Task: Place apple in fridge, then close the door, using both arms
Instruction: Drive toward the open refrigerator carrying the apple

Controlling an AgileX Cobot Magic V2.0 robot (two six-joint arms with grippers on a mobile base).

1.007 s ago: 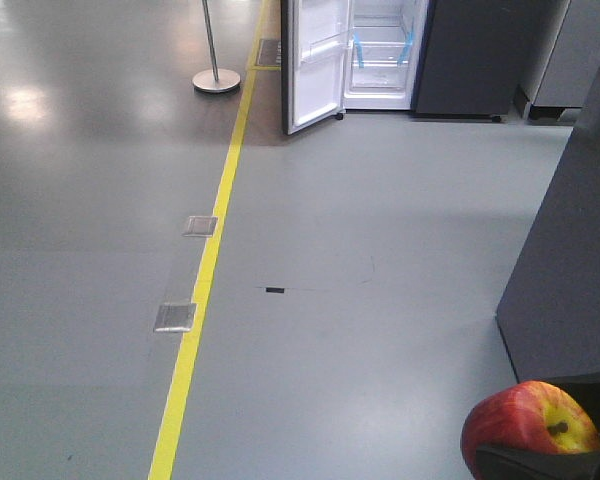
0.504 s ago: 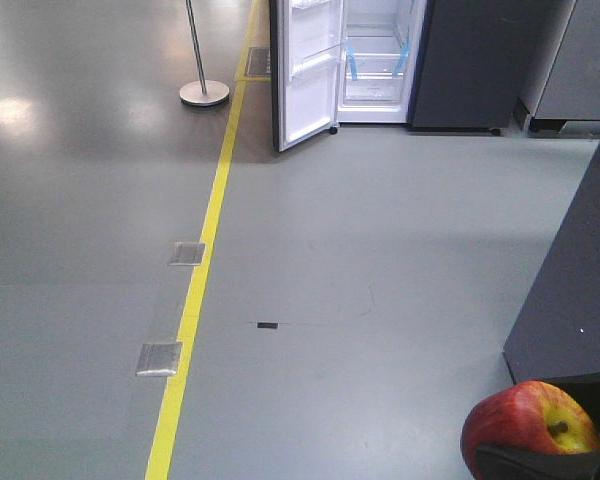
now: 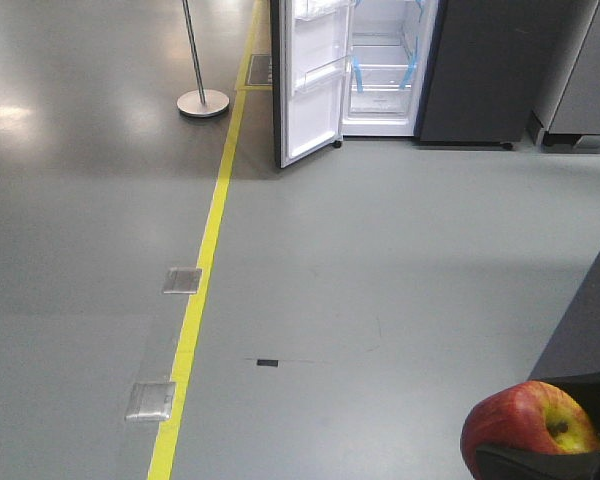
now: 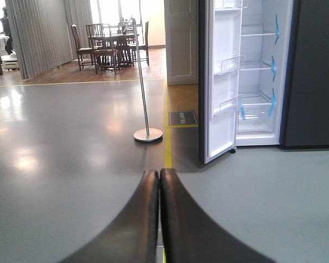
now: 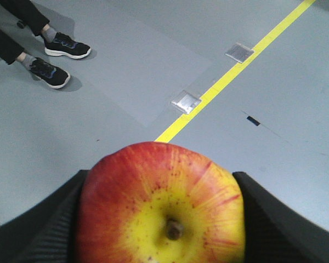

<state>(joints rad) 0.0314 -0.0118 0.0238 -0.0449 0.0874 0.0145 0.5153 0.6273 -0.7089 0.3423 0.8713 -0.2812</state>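
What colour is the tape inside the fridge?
Blue; the tape shows best in the left wrist view.

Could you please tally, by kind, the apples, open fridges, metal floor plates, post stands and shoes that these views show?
apple: 1
open fridge: 1
metal floor plates: 3
post stand: 1
shoes: 2
Total: 8
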